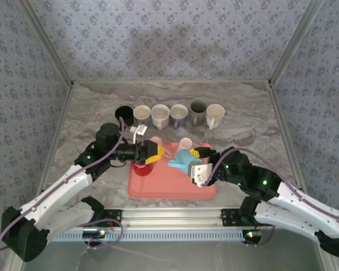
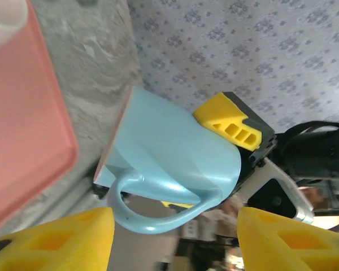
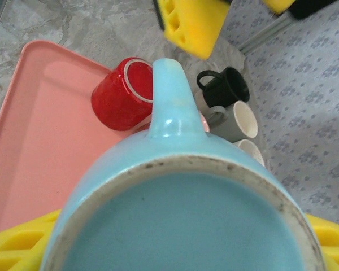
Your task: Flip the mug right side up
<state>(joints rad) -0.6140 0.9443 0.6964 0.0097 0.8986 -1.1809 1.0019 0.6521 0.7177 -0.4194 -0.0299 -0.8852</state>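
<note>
My right end effector is clamped on the blue mug, tipped sideways over the pink tray. My left end effector is apart. The mug is not standing up yet.

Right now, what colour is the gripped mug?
Light blue mug; left wrist view shows it best.

Soft even overhead light — faint shadow on back wall; wrist close-ups blurred.

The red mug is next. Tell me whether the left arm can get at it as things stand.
Probably yes. The left gripper hangs open right beside the red mug, which stands upside down on the tray, uncovered. The blue mug in the right gripper sits clear of it.
</note>
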